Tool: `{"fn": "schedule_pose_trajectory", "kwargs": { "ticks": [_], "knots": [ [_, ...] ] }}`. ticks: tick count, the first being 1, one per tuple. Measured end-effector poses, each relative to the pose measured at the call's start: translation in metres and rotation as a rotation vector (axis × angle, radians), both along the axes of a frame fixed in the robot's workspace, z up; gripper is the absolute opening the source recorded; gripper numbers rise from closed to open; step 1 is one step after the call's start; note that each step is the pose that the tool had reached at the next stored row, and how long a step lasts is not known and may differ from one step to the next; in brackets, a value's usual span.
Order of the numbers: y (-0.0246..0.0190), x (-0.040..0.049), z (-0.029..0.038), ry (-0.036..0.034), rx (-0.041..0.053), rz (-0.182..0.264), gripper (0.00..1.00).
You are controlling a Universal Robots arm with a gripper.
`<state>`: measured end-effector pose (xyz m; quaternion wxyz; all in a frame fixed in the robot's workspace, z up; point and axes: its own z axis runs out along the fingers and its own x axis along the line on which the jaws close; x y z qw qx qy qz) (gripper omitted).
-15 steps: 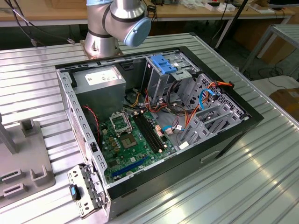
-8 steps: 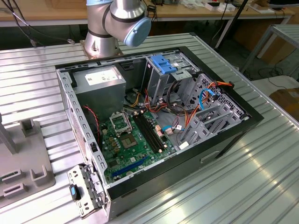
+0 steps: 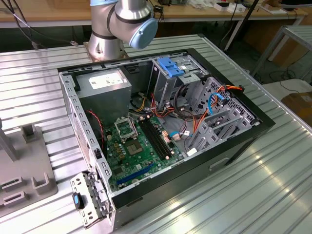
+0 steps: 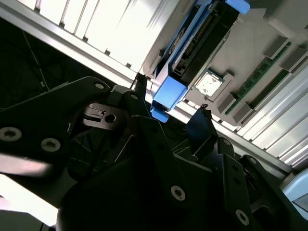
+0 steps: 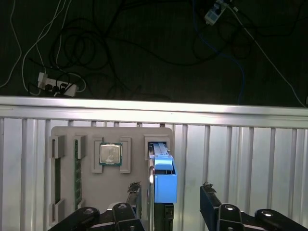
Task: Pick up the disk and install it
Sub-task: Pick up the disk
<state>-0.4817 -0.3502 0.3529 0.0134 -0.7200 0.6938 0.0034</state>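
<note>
Ribbed table [image 5: 240,159]; grey holder [image 5: 134,134]; disk [image 5: 163,179] upright within the parted tool [image 5: 171,189].

Ribbed metal table [image 3: 273,195] carries an open computer case [image 3: 229,157] and grey tray [image 3: 24,163].

Bright light glares off the ribbed metal counter [image 3: 273,195]. A wooden counter [image 3: 44,14] runs behind it and a grey side table [image 3: 298,33] stands at the exterior view's right. Tangled cables [image 5: 91,48] and a white power strip [image 5: 55,85] lie on the dark floor [image 5: 144,72].
</note>
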Motion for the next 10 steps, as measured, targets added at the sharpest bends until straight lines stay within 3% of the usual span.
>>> {"fn": "schedule_pose_trajectory", "kwargs": {
  "ticks": [10],
  "knots": [
    [0.0,0.0,-0.0008,0.0001,-0.0001,0.0,0.6]
  ]
}}
